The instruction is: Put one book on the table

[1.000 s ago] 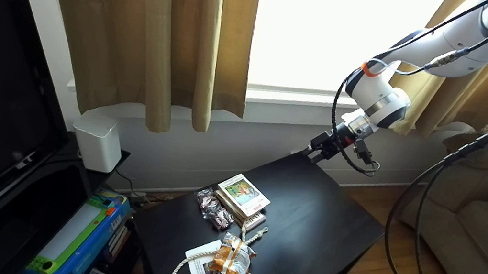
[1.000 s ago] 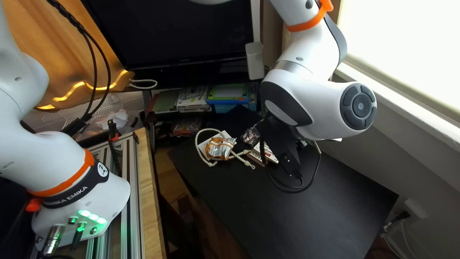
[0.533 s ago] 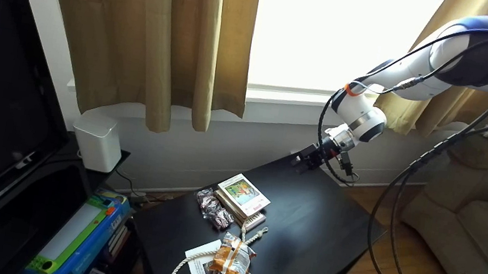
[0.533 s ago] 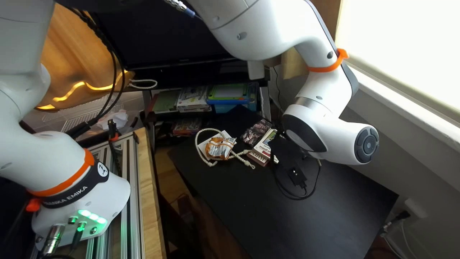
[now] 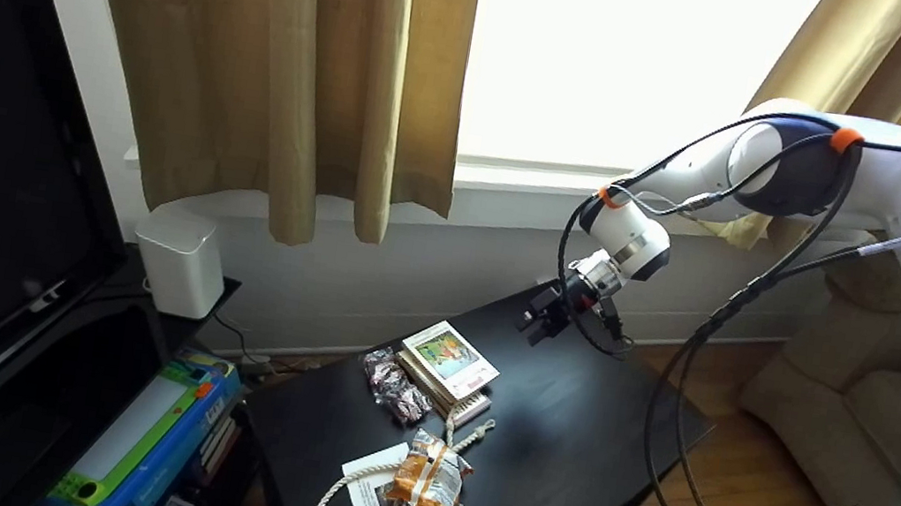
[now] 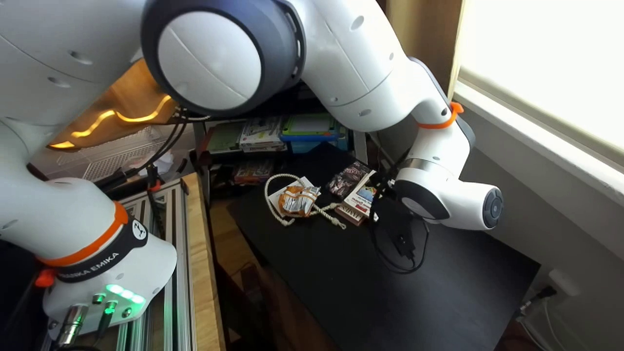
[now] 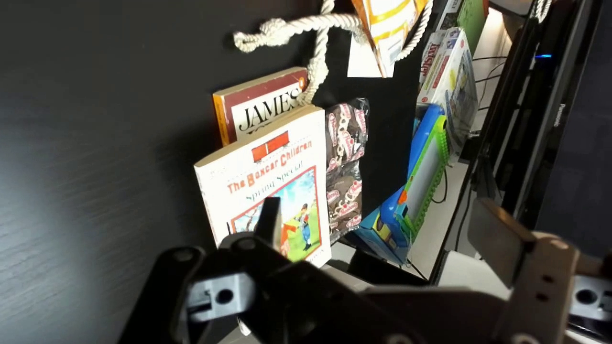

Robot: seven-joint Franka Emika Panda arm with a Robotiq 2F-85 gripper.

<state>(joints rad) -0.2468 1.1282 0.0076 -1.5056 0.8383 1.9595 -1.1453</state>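
The book (image 5: 448,355) has a pale whitish cover with a coloured picture and lies on top of a small stack on the glossy black table (image 5: 573,450). In an exterior view the book (image 6: 364,197) and the table (image 6: 390,297) also show. In the wrist view the book (image 7: 263,167) is large, and my near finger covers part of its cover picture. A maroon-and-white book (image 7: 267,100) shows beneath it. My gripper (image 5: 531,328) is open and empty above the table, apart from the stack that lies toward the TV cabinet. Its fingers stand wide apart in the wrist view (image 7: 382,217).
A brown wrapped packet (image 5: 396,388) lies beside the stack. A rope (image 5: 329,498), an orange bag (image 5: 428,477) and a white sheet (image 5: 369,500) lie nearby on the table. The TV cabinet (image 5: 86,359), a white box (image 5: 181,262) and the window wall stand around it.
My gripper has moved left and down in an exterior view, over the table and closer to the book stack. The books and other objects have not moved.
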